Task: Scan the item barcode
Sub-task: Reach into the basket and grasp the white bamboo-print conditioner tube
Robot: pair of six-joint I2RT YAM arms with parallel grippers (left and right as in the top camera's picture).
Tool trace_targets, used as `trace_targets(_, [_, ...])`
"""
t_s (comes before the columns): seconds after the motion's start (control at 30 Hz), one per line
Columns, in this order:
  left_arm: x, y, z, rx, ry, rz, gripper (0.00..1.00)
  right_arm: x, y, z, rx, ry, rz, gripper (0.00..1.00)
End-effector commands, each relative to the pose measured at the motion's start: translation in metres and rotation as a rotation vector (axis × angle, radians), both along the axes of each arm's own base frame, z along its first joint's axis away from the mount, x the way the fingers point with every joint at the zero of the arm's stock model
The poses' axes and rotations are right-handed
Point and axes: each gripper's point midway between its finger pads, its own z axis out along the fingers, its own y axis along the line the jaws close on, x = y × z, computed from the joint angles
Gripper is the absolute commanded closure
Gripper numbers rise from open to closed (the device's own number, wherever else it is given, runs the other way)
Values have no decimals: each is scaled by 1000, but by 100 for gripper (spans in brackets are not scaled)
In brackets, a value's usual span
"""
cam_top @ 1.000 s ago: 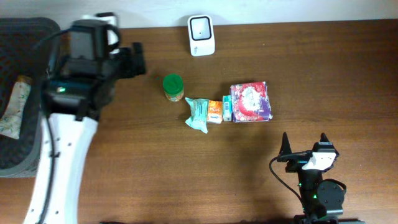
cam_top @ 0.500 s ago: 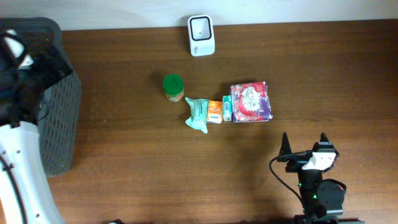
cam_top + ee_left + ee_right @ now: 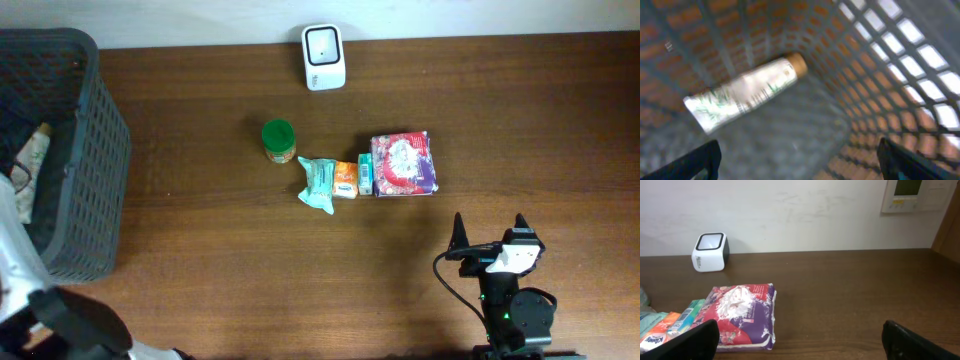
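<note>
A white barcode scanner (image 3: 324,57) stands at the table's far edge, also visible as the scanner (image 3: 709,252) in the right wrist view. Mid-table lies a row of items: a green-lidded jar (image 3: 279,140), a teal pack (image 3: 318,184), an orange pack (image 3: 345,179) and a purple tissue pack (image 3: 403,163). My right gripper (image 3: 490,235) rests open near the front edge, in front of and to the right of the purple pack (image 3: 740,315), holding nothing. My left gripper (image 3: 800,162) hangs open and empty inside the basket (image 3: 880,65), above a white tube with a brown cap (image 3: 745,92).
The dark mesh basket (image 3: 95,150) fills the table's left end, with the tube (image 3: 30,165) lying in it. Only part of my left arm (image 3: 60,320) shows at the lower left corner of the overhead view. A small teal box (image 3: 365,174) sits between the orange and purple packs.
My left arm has swung from over the basket towards the lower left corner of the overhead view, uncovering the basket. The right arm and the items on the table have not moved.
</note>
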Motion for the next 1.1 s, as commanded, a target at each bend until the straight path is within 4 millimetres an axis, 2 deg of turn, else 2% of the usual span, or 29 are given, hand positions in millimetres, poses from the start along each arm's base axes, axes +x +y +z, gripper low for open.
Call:
trace_targets(0.0, [5, 33, -18, 222, 167, -91, 3, 0, -2, -4, 5, 5, -8, 1])
trace_targets(0.07, [9, 43, -35, 313, 280, -188, 4, 0, -2, -4, 5, 5, -8, 1])
trace_targets(0.17, [8, 52, -71, 372, 456, -309, 6, 0, -2, -4, 5, 5, -8, 2])
trace_targets(0.27, [10, 53, -94, 398, 547, -414, 15, 0, -2, -4, 5, 5, -8, 1])
trace_targets(0.37, [12, 53, -116, 423, 630, -526, 14, 0, -2, -4, 5, 5, -8, 2])
trace_targets(0.43, [13, 55, -136, 439, 694, -607, 16, 0, -2, -4, 5, 5, -8, 2])
trace_targets(0.53, [20, 66, -152, 472, 723, -616, 16, 0, -2, -4, 5, 5, -8, 1])
trace_targets(0.63, [23, 68, -175, 478, 765, -682, 27, 0, -2, -4, 5, 5, -8, 1])
trace_targets(0.7, [23, 71, -186, 472, 774, -687, 27, 0, -2, -4, 5, 5, -8, 2])
trace_targets(0.8, [26, 74, -197, 472, 773, -685, 27, 0, -2, -4, 5, 5, -8, 2])
trace_targets(0.87, [29, 76, -203, 477, 769, -682, 32, 0, -2, -4, 5, 5, -8, 2])
trace_targets(0.93, [25, 79, -214, 458, 783, -682, 33, 0, -2, -4, 5, 5, -8, 1])
trace_targets(1.03, [8, 92, -235, 410, 817, -658, 36, 0, -2, -4, 5, 5, -8, 1])
trace_targets(1.07, [3, 95, -239, 393, 817, -640, 42, 0, -2, -4, 5, 5, -8, 1])
